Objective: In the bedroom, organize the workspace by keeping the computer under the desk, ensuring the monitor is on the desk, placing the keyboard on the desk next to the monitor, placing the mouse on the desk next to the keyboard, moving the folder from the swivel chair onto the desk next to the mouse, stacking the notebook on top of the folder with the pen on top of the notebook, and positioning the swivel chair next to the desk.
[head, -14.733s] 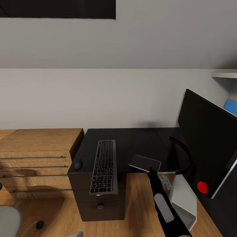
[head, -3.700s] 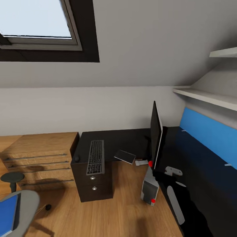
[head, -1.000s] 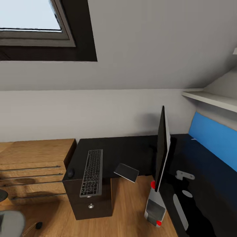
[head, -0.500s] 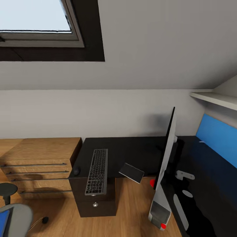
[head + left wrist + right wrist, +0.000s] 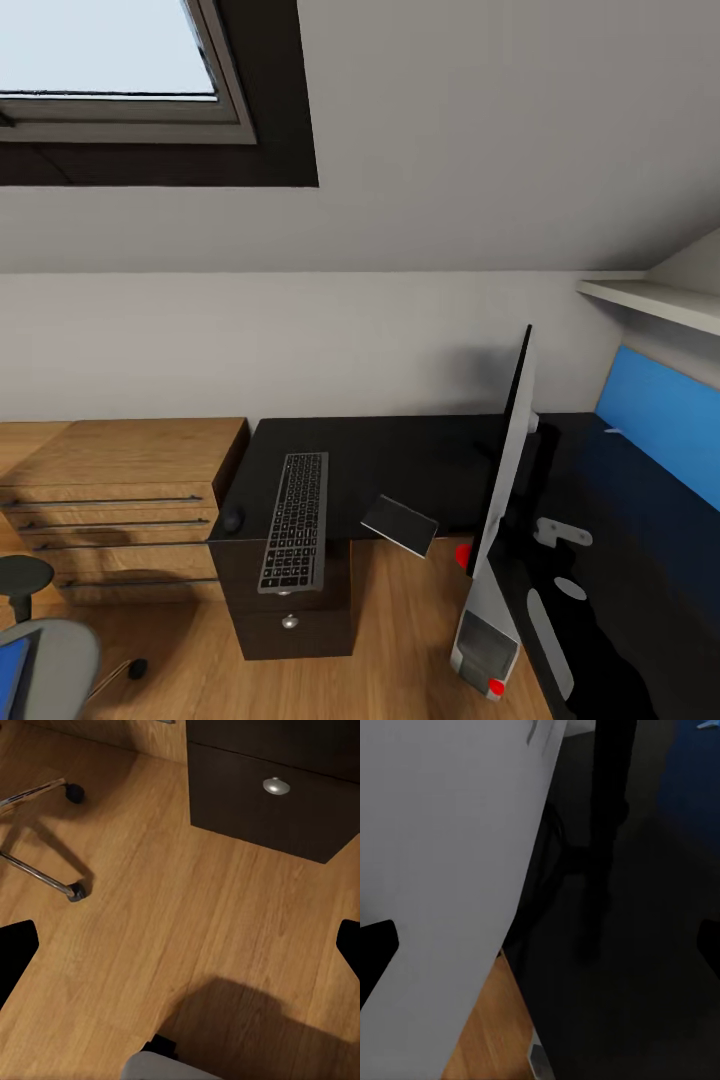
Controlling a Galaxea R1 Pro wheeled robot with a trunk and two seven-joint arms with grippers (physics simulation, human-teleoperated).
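From my head cam, the black table [image 5: 400, 460] sits mid-frame under the sloped wall, with the keyboard [image 5: 296, 520] lying lengthwise on the left end, over the drawer unit. The mouse [image 5: 233, 520] is just beside the keyboard's left edge, right at the table's edge. The notebook [image 5: 400, 525] is at the front edge of the table, right of the keyboard, tilted and partly hanging out over the floor. The monitor [image 5: 505, 470] stands edge-on to me at center right, white back facing right, with a red light near its lower corner. The computer [image 5: 485, 630] is on the wooden floor [image 5: 400, 640] at the lower right, right against the table's edge, red light at its bottom corner. The swivel chair [image 5: 45, 660] peeks in at the lower left corner, and a sliver of the blue folder [image 5: 10, 670] shows on its seat. A light-wood chest [image 5: 120, 490] is at the left, touching the table. My left end effector [image 5: 180, 945] looks spread wide, dark fingertips at both sides of its wrist cam, above bare floor, with a drawer knob [image 5: 277, 786] and the chair's chrome legs nearby. My right end effector [image 5: 540, 937] is also spread open, close to the monitor's white back and black stand.
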